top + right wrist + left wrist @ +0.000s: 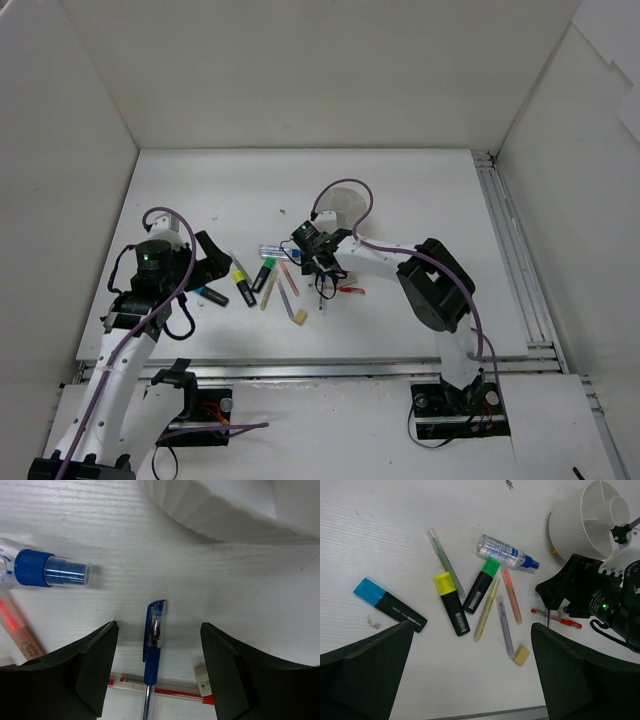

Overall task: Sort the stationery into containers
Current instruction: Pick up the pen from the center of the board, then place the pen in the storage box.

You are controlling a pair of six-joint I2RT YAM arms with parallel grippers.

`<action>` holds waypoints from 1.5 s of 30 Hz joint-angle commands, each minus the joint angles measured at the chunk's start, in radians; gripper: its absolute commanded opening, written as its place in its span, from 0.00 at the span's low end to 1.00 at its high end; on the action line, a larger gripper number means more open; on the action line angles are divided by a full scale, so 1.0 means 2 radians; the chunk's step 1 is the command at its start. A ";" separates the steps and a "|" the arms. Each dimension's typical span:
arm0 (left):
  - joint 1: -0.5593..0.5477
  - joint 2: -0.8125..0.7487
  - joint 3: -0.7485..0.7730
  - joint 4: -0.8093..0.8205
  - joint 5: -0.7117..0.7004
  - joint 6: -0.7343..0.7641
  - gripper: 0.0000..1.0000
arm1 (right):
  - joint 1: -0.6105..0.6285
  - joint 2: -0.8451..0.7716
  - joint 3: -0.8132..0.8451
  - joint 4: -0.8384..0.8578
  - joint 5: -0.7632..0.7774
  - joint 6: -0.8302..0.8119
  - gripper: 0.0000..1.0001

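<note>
The white divided tub (343,205) stands behind the pile; it also shows in the left wrist view (580,525). My right gripper (322,268) is open and low over the table, its jaws either side of a blue pen (154,640) that lies across a red pen (175,690). My left gripper (471,635) is open and empty, above the left side of the pile. In its view lie a blue-capped highlighter (389,605), a yellow-capped one (451,603), a green-capped one (481,585), a clear blue-capped tube (505,551), several thin pens and a beige eraser (521,655).
A small white eraser piece (202,679) lies by the right finger. The tub's wall (215,505) is just beyond the right gripper. A metal rail (330,368) runs along the table's front edge. White walls enclose the table.
</note>
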State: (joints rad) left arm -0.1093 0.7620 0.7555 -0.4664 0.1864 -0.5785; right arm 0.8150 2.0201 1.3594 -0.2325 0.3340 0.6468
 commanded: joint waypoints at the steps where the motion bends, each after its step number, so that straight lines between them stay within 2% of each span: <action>1: -0.001 0.001 0.006 0.022 -0.005 0.005 1.00 | 0.006 0.005 0.027 -0.011 0.024 0.012 0.63; 11: -0.001 0.008 0.007 0.019 -0.012 0.005 1.00 | 0.012 0.010 0.032 -0.011 0.038 0.018 0.32; 16: -0.001 0.007 0.007 0.019 -0.013 0.005 1.00 | 0.015 -0.001 0.030 -0.011 0.050 0.022 0.21; 21: -0.001 0.009 0.008 0.021 -0.007 0.006 1.00 | 0.017 -0.011 0.031 -0.011 0.052 0.020 0.01; 27: -0.001 0.012 0.010 0.026 -0.001 0.010 1.00 | 0.022 -0.046 0.036 -0.011 0.052 0.006 0.00; 32: -0.001 0.017 0.011 0.028 0.001 0.011 1.00 | 0.030 -0.118 0.039 0.003 0.085 -0.046 0.00; 35: -0.001 0.024 0.015 0.028 0.002 0.012 1.00 | 0.030 -0.174 0.013 0.075 0.079 -0.114 0.00; 36: -0.001 0.026 0.017 0.028 0.003 0.013 1.00 | 0.029 -0.189 -0.002 0.153 0.072 -0.137 0.00; 38: -0.001 0.032 0.019 0.027 0.002 0.014 1.00 | 0.027 -0.238 -0.062 0.245 0.042 -0.205 0.00; 39: -0.001 0.033 0.022 0.026 0.000 0.013 1.00 | 0.016 -0.251 -0.106 0.343 0.025 -0.226 0.00; 40: -0.001 0.035 0.023 0.025 0.001 0.013 1.00 | 0.010 -0.270 -0.126 0.392 -0.009 -0.258 0.00; 42: -0.001 0.040 0.026 0.025 0.005 0.014 1.00 | -0.028 -0.279 -0.156 0.506 -0.058 -0.281 0.00; 45: -0.001 0.041 0.028 0.030 0.012 0.018 1.00 | -0.074 -0.268 -0.167 0.582 -0.113 -0.292 0.00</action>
State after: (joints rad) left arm -0.1093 0.8398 0.7555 -0.4656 0.1890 -0.5724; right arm 0.7540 1.4605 1.0386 0.5533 0.2459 0.1757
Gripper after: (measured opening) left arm 0.996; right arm 0.125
